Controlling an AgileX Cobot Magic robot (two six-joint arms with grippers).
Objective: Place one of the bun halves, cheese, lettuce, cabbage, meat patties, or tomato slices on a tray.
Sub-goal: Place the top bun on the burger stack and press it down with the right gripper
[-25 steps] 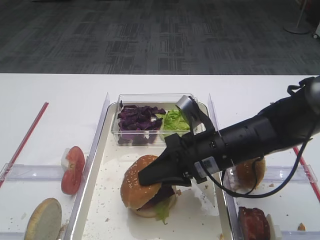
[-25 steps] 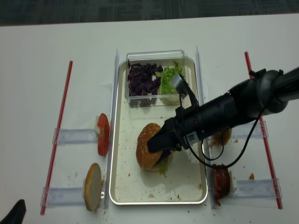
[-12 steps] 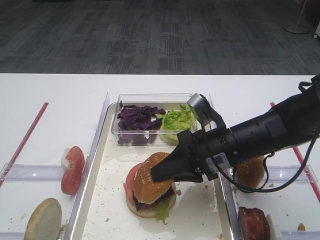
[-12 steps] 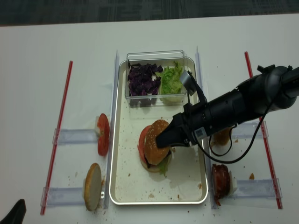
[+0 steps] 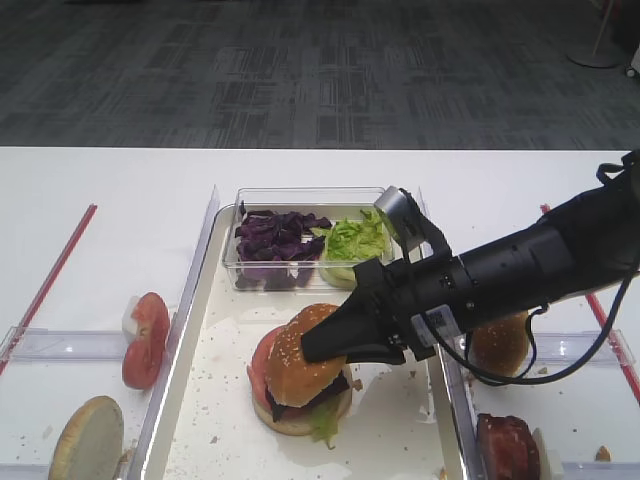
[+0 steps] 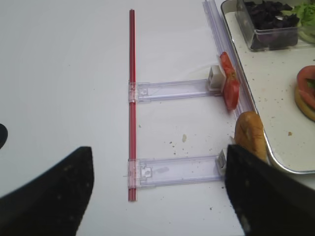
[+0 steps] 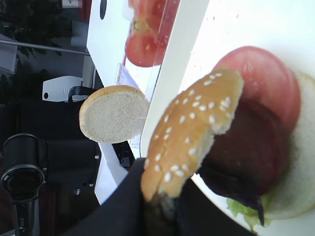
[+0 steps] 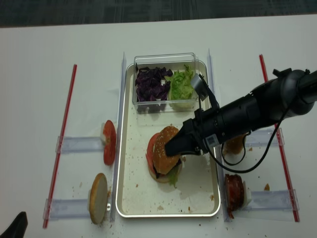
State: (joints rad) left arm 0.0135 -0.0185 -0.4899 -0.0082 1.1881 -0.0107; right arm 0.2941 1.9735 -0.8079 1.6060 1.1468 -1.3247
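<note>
The right gripper (image 5: 318, 347) is pinching, nearly closed, the bun top (image 5: 305, 345), tilted above the stacked burger on the tray (image 5: 195, 330). Better to be lowering it level before releasing.

Bare tray (image 8: 136, 193) floor lies left of and in front of the burger stack (image 8: 161, 163); the clear box (image 8: 166, 82) blocks its far end, the right gripper (image 8: 171, 148) its right side
</note>
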